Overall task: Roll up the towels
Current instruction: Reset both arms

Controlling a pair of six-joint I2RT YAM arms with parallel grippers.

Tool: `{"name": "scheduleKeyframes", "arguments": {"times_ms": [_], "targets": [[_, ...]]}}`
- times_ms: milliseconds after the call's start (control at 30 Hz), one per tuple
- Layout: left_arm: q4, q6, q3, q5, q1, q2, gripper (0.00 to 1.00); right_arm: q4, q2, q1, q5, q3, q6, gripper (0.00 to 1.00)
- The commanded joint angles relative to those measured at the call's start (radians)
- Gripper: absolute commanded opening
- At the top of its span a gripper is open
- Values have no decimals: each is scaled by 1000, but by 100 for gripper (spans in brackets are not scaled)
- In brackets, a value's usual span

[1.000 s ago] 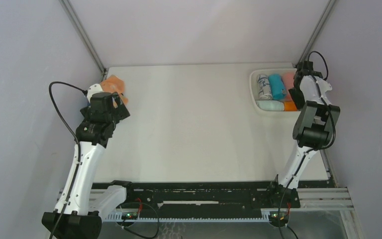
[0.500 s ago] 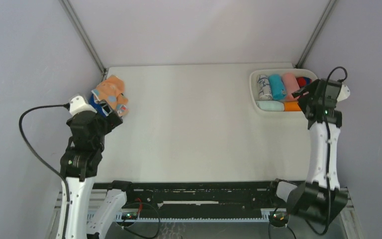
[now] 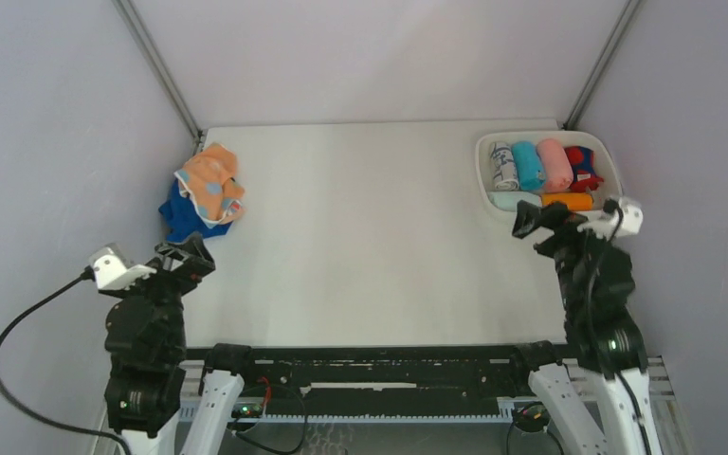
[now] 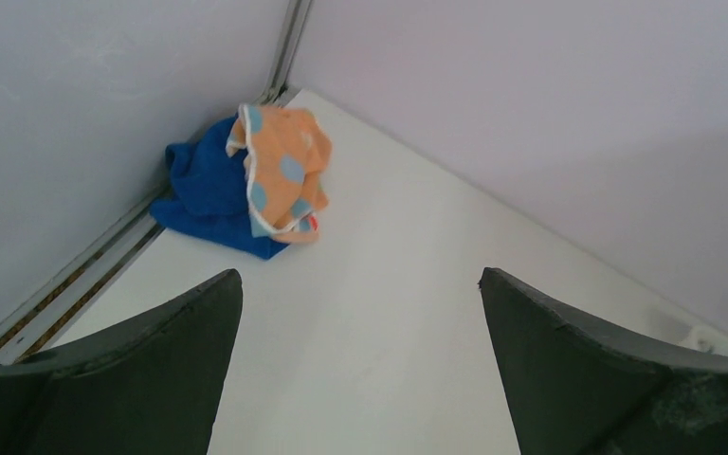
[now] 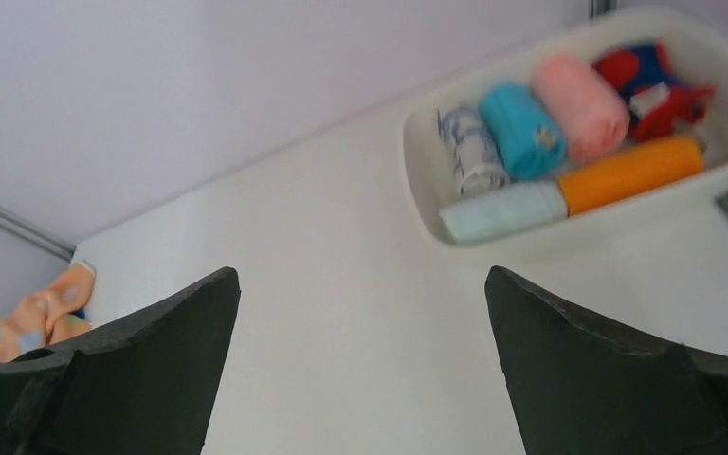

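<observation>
Two unrolled towels lie crumpled at the table's back left corner: a peach one with pale-blue spots [image 3: 210, 180] [image 4: 284, 171] on top of a dark blue one [image 3: 182, 216] [image 4: 207, 194]. Several rolled towels fill the white tray [image 3: 482, 171] [image 5: 417, 190] at the back right: turquoise [image 3: 529, 165], pink [image 3: 555, 164], mint [image 5: 498, 210] and orange [image 5: 630, 173]. My left gripper [image 3: 190, 254] [image 4: 360, 280] is open and empty, well short of the pile. My right gripper [image 3: 531, 220] [image 5: 362, 275] is open and empty, in front of the tray.
A white patterned roll [image 5: 469, 147] and a red and blue cloth [image 5: 649, 81] also sit in the tray. Grey walls with metal corner posts [image 3: 161, 71] close in the table on three sides. The black rail [image 3: 370, 365] runs along the near edge.
Both arms have drawn back toward the near edge, the left away from the towel pile and the right away from the tray. The right gripper's jaws have opened wider.
</observation>
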Motion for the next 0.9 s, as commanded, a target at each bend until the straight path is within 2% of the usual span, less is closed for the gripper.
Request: {"name": "scheduleKeyframes", "arguments": {"times_ms": [0,167,867], "targets": [[19,11,-121,-48,7,4,100,179,-232,171,328,-122,-223,100],[63,5,-199,-41,7,25,100,242,-342,222,402,-214,-277,100],[99,34,-230,-28,7,80,100,247,-262,179,347,-219,-264,100]]}}
